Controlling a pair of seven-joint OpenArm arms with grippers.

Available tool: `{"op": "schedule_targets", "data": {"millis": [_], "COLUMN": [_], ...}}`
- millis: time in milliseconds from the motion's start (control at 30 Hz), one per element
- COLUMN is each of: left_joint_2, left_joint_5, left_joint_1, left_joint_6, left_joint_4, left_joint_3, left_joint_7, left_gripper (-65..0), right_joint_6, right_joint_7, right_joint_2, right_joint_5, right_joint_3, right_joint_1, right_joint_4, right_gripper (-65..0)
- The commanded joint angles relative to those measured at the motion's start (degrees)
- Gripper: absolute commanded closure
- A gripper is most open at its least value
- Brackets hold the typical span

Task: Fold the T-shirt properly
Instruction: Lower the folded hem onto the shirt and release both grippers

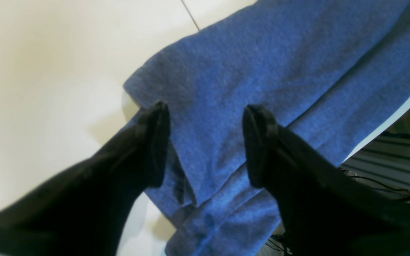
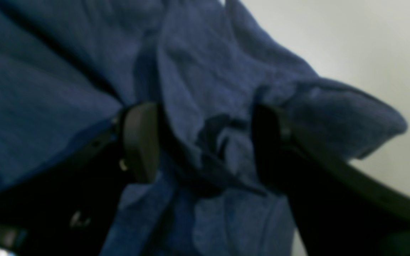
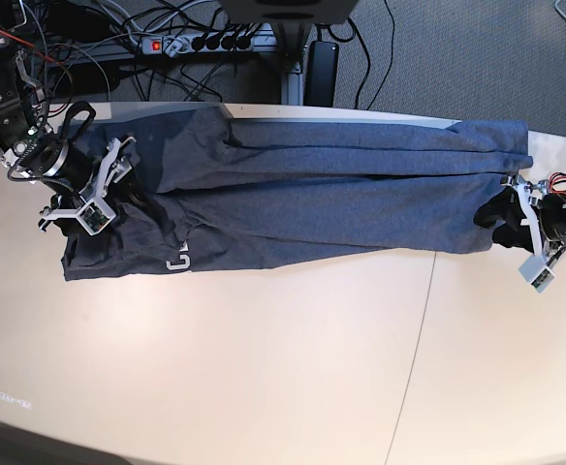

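The T-shirt (image 3: 312, 189) lies stretched in a long band across the upper part of the base view, on a pale table (image 3: 264, 368). Its far long edge runs close to the table's back rim, and white lettering (image 3: 176, 263) shows near its lower left corner. Below the shirt the tabletop is bare down to the bottom of the frame, crossed only by a thin seam (image 3: 414, 358).

The left gripper (image 3: 518, 215) sits at the right end of the shirt. In the left wrist view (image 1: 206, 142) its two dark fingers (image 1: 155, 142) stand well apart with folded blue cloth (image 1: 262, 71) lying between and beneath them, not pinched; the table edge shows at the right of that frame.

The right gripper (image 3: 118, 189) is over the left end of the shirt. In the right wrist view (image 2: 205, 142) its jaws are spread wide, with bunched cloth (image 2: 208, 89) between them but not clamped. That frame is blurred.

Beyond the table's back edge, a power strip (image 3: 201, 43) and cables (image 3: 361, 58) lie on the floor.
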Motion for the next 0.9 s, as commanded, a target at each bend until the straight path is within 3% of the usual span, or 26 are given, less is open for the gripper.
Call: {"op": "schedule_targets", "data": {"millis": [0, 133, 367, 400, 433, 533, 733, 867], "left_joint_2": [-1.42, -1.40, -1.25, -1.27, -1.20, -1.09, -1.09, -1.09], "left_joint_5": [-0.90, -1.22, -3.37, -3.30, -3.30, -3.30, -3.30, -3.17], "left_joint_1": [-0.81, -0.83, -0.81, -0.83, -0.81, -0.83, -0.81, -0.81], "left_joint_6": [-0.91, -0.91, -0.91, -0.91, -0.91, -0.91, -0.91, -0.91], "left_joint_4": [0.72, 0.72, 0.72, 0.72, 0.72, 0.72, 0.72, 0.72], "left_joint_3": [-1.25, -3.85, -8.63, -8.63, -8.63, -8.63, -8.63, -8.63], "left_joint_7": [-1.07, -2.10, -3.06, -3.37, -3.41, -3.58, -3.61, -3.58], "left_gripper": [-35.7, -35.7, -35.6, -35.5, -35.4, -33.5, -17.4, -10.3], "right_joint_6": [4.07, 4.07, 4.11, 4.11, 4.11, 4.11, 4.04, 4.02], "right_joint_7": [1.11, 1.11, 1.11, 0.85, -0.02, -2.51, -2.67, -2.58], "right_joint_2": [1.07, 0.15, -4.33, -4.61, -4.68, -4.92, -4.90, -4.87], "right_joint_5": [1.49, 5.51, 11.61, 11.21, 10.47, 9.88, 2.91, 2.38], "right_joint_3": [0.74, 2.80, 11.30, 11.63, 11.65, 11.63, 11.63, 11.65], "right_joint_1": [0.79, 1.11, 4.92, 5.79, 6.54, 8.13, 8.66, 10.54], "right_joint_4": [0.70, 0.81, 0.79, 0.72, 0.66, 0.57, -1.53, -9.11], "right_gripper": [-39.9, -39.9, -39.4, -36.5, -29.1, 0.0, 0.0, 0.0]}}
